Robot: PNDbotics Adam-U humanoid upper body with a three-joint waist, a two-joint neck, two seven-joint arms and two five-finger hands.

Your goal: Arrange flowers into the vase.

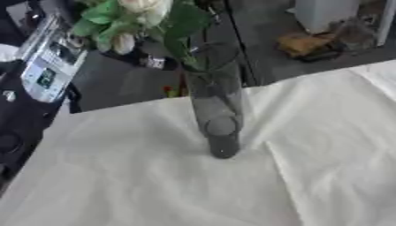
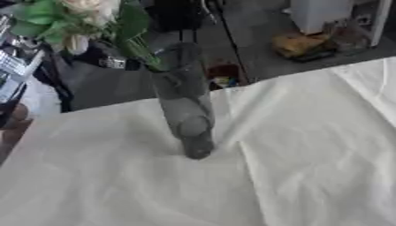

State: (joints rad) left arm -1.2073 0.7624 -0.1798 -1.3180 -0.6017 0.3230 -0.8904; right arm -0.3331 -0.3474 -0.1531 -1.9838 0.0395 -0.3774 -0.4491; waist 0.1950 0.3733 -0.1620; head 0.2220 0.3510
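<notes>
A tall clear glass vase (image 1: 217, 106) stands upright on the white cloth-covered table (image 1: 154, 185), near its far edge. Cream flowers with green leaves (image 1: 139, 17) are up to the left of the vase's mouth at the top of both views, their stems reaching only to the vase's rim. My left hand shows in both views.
The white cloth is wrinkled, with a fold running right of the vase. Beyond the table's far edge lies dark floor with a white box (image 1: 329, 13) and a yellowish object (image 1: 306, 44) at the upper right. Dark equipment with a light panel (image 1: 46, 66) stands at the left.
</notes>
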